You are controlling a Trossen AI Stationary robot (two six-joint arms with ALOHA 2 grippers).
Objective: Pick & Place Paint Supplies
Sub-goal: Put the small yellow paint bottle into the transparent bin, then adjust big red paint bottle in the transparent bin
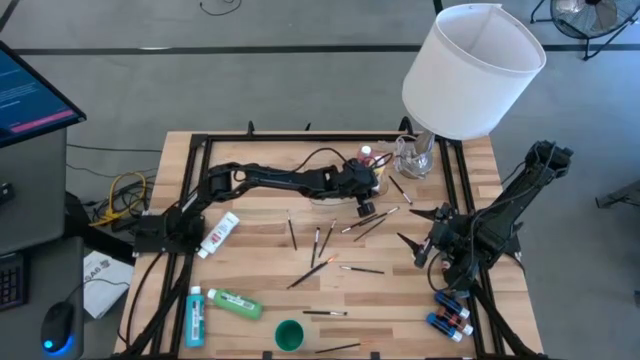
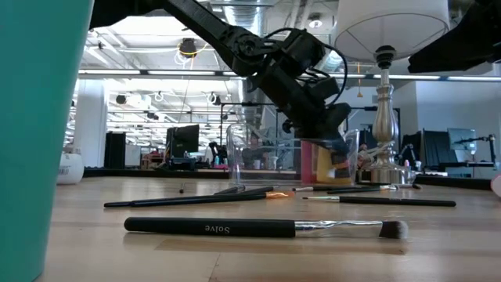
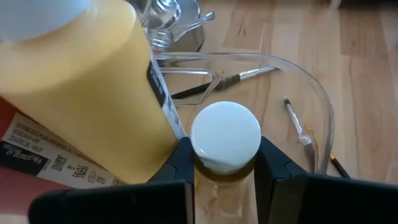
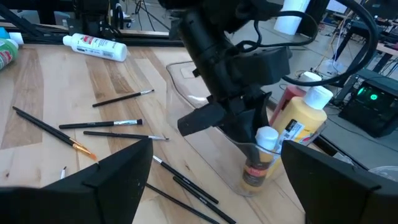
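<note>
Two fingers of the left gripper [image 3: 225,171] clamp a white-capped bottle [image 3: 226,138] (contents half hidden); right gripper [image 4: 214,171] gapes.

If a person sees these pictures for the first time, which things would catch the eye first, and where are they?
Probably the big white lampshade at the table's far right corner, above everything. Next, the left tool, shut on a small white-capped bottle inside the clear plastic tray beside a yellow bottle. Thin brushes lie scattered across the table's middle.
</note>
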